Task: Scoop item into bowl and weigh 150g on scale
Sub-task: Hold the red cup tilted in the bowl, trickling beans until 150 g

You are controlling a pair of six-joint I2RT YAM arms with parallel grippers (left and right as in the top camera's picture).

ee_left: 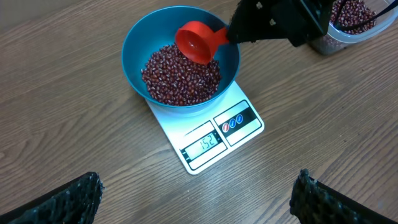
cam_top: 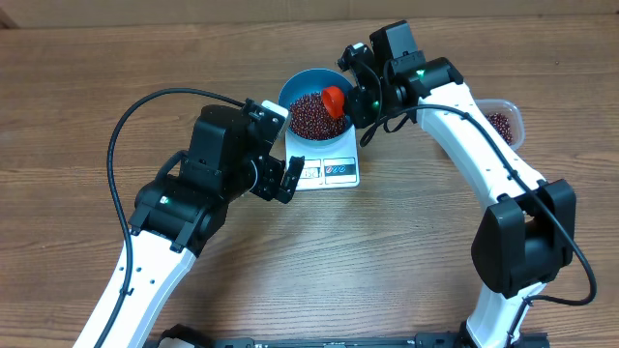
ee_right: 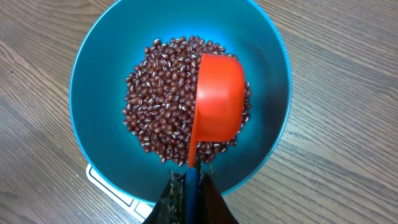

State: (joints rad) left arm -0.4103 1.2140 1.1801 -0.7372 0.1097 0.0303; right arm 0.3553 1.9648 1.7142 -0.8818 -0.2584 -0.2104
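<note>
The blue bowl (cam_top: pixel 287 97) stands on the white scale (cam_top: pixel 335 172), whose display (ee_left: pixel 210 142) reads 152. A heap of dark red-brown beans (ee_left: pixel 177 78) fills the bowl's bottom (ee_right: pixel 99 74). My right gripper (ee_right: pixel 191 186) is shut on the handle of a red scoop (ee_right: pixel 217 99). The scoop hangs over the beans, tipped on its side, and its hollow (ee_left: pixel 194 43) shows empty. My left gripper (ee_left: pixel 198 186) is open above bare table just in front of the scale, holding nothing. In the overhead view, it (cam_top: pixel 290 179) sits at the scale's left front corner.
A clear plastic tub (cam_top: pixel 503 121) with more beans stands to the right of the bowl, behind the right arm. It also shows at the top right of the left wrist view as the tub (ee_left: pixel 351 22). Wooden table lies all around.
</note>
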